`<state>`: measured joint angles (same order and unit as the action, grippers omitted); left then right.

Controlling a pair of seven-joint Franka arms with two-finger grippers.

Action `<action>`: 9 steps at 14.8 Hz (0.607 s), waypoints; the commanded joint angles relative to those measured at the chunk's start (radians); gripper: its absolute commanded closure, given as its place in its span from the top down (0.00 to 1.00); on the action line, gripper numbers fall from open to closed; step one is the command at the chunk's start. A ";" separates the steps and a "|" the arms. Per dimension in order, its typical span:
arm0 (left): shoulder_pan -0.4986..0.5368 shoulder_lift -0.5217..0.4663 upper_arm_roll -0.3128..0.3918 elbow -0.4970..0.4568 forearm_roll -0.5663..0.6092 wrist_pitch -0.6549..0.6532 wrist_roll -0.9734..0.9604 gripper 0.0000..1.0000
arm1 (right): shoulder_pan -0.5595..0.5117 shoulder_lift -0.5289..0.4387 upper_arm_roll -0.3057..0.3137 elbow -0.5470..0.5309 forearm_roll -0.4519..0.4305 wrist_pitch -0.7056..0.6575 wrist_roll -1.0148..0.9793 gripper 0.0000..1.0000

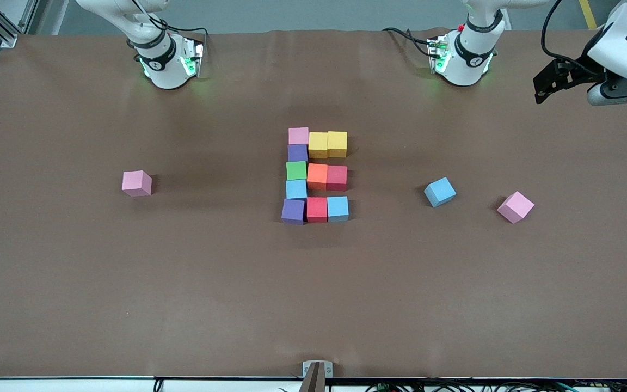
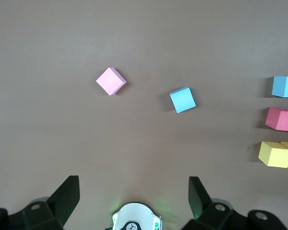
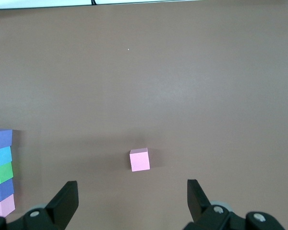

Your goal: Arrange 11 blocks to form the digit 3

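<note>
eleven cubes form the figure, three lie loose

you see the digit 3 point(image 1: 316, 175) at mid-table, reading as an "e" from the front camera. its spine runs pink, purple, green, light blue, purple toward that camera. two yellow cubes, an orange and a red, and a red and a light blue make the three bars, pointing toward the left arm's end.

three blocks lie apart from it: a pink cube point(image 1: 137, 183) toward the right arm's end, a blue cube point(image 1: 440, 191) and a tilted pink cube point(image 1: 515, 207) toward the left arm's end.

your left gripper point(image 2: 133, 196) waits with jaws wide, empty, over the left arm's end of the table. your right gripper point(image 3: 132, 199) waits too, wide and empty, above the lone pink cube's area.
</note>
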<state>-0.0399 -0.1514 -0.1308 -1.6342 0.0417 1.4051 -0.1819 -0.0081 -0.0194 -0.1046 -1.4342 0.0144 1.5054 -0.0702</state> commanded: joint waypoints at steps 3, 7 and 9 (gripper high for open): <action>0.006 -0.017 -0.001 -0.016 -0.014 0.008 -0.007 1.00 | 0.016 0.003 0.000 0.006 -0.014 -0.004 -0.008 1.00; 0.008 -0.017 0.000 -0.015 -0.014 0.009 -0.007 1.00 | 0.019 0.003 0.000 0.006 -0.014 -0.004 -0.008 1.00; 0.008 -0.016 0.002 -0.015 -0.014 0.009 -0.007 1.00 | 0.019 0.003 0.000 0.006 -0.014 -0.005 -0.008 1.00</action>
<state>-0.0396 -0.1514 -0.1287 -1.6350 0.0417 1.4051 -0.1859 0.0022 -0.0187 -0.1018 -1.4342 0.0144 1.5051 -0.0707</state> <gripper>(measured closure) 0.000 0.000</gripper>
